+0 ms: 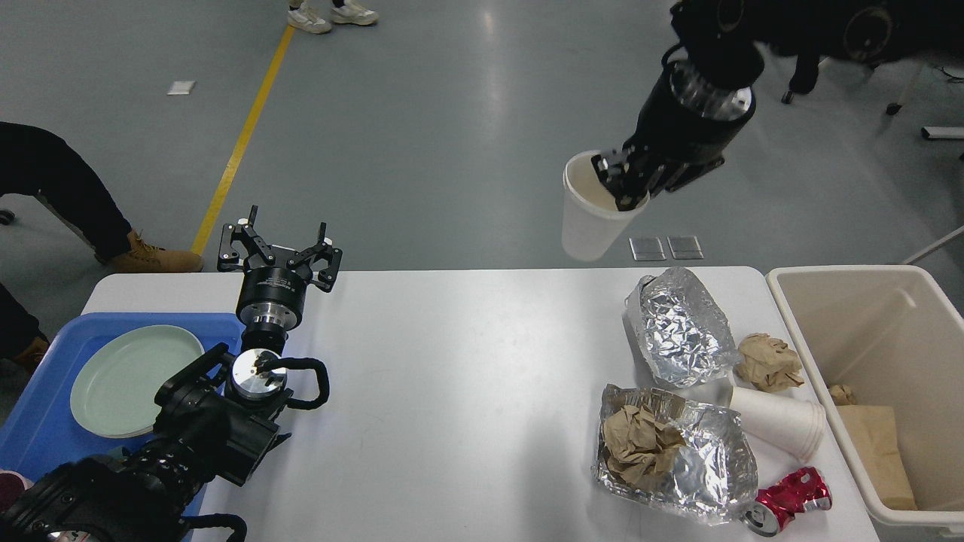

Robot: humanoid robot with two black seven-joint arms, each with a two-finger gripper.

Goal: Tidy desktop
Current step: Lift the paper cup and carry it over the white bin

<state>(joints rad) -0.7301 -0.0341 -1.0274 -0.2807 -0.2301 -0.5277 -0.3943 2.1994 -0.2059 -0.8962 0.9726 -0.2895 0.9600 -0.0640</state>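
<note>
The white desktop [452, 376] fills the lower view. High above its far right edge, my right gripper [621, 184] is shut on the rim of a white paper cup [587, 218], which hangs upright in the air. At the desktop's far left my left gripper [279, 248] stands open and holds nothing. On the right of the desktop lie a crumpled foil lump [681, 331], a foil tray holding brown paper [670, 452], a brown paper ball [768, 361], a tipped white cup [776, 418] and a crushed red can [791, 493].
A beige bin [866, 339] with brown paper inside stands at the right edge. A blue tray [45, 399] with a pale green plate [132, 380] sits at the left. People's legs show on the floor at left and top.
</note>
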